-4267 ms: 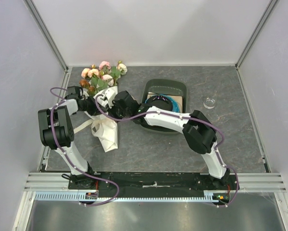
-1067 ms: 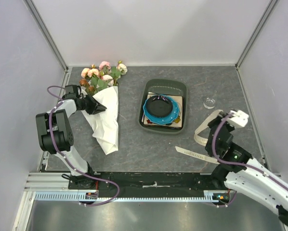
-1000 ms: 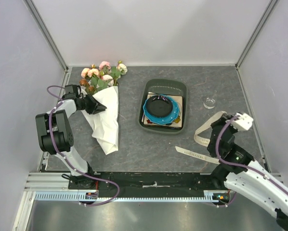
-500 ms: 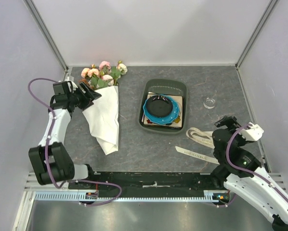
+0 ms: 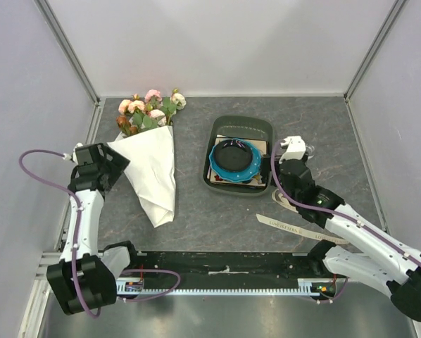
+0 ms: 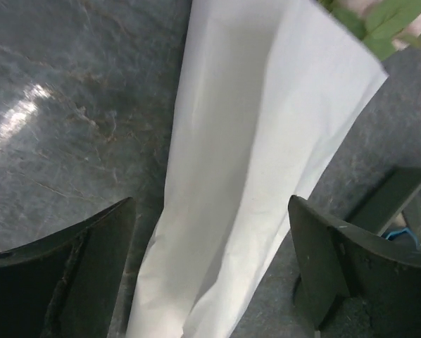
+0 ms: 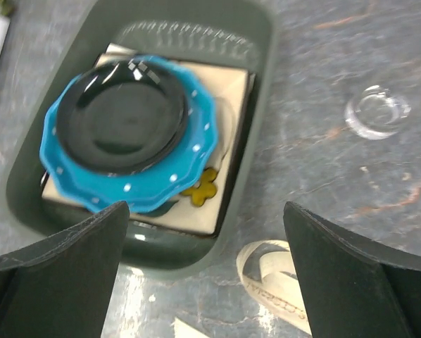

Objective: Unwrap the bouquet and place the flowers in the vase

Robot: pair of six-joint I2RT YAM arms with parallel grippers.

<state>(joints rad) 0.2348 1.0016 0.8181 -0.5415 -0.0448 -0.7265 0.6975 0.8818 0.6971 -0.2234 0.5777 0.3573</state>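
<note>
The bouquet (image 5: 153,169) lies at the left of the table (image 5: 217,211), its paper wrap closed around the stems and the flowers (image 5: 148,109) at the far end. A grab at the smooth paper may drag the whole bunch instead of opening it. A sweep past the tray (image 5: 261,128) could tip the small vase (image 7: 377,111) on the right. The left gripper (image 6: 210,211) hovers over the wrap, and the right gripper (image 7: 205,211) hangs over the tray's right edge. Both have their jaws spread wide and empty.
</note>
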